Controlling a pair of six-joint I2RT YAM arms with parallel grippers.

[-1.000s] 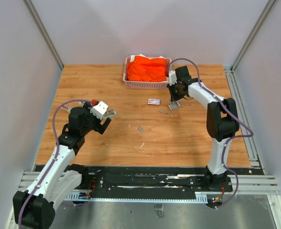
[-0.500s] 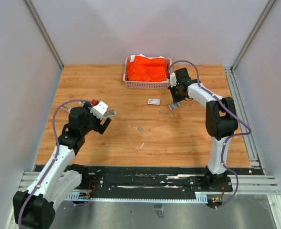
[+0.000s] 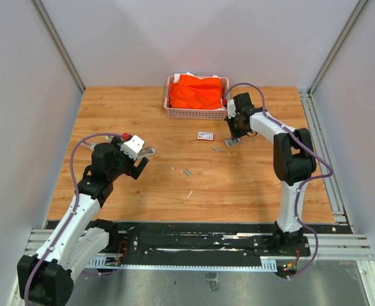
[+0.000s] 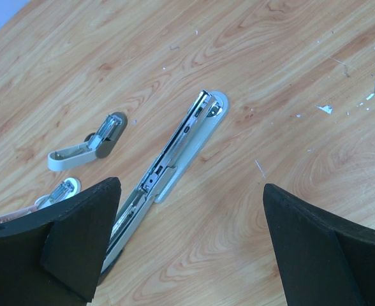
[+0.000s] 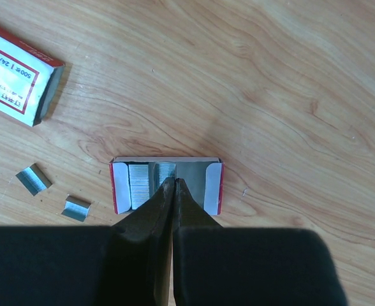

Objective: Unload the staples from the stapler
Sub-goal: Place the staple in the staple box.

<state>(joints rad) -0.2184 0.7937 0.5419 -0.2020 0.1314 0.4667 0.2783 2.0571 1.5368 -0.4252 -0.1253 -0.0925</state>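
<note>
From above, you have the left gripper [image 3: 140, 162] held raised beside the stapler [image 3: 148, 152] on the left of the table [image 3: 251, 191], with the elbow folded back toward its base. The right arm reaches far forward and bends down, so the right gripper [image 3: 233, 139] points at the table just right of the white box [image 3: 205, 135]. A few staples [image 3: 187, 171] lie loose between the two arms. In the left wrist view the stapler lies swung open and flat, touching neither finger. That pincer is spread wide and holds nothing, and two smaller grey-white pieces [image 4: 88, 141] lie beside the stapler. I cannot tell whether any strip sits in the open rail. In the right wrist view the fingers [image 5: 146, 223] are pressed together, tips down inside a small red-edged tray [image 5: 213, 182] that holds strips of staples. Whether a strip is pinched between them is not visible. I judge you are at the step of setting staples into the tray. Next, part the right fingers and lift straight up without dragging the tray, then check the rail.
</note>
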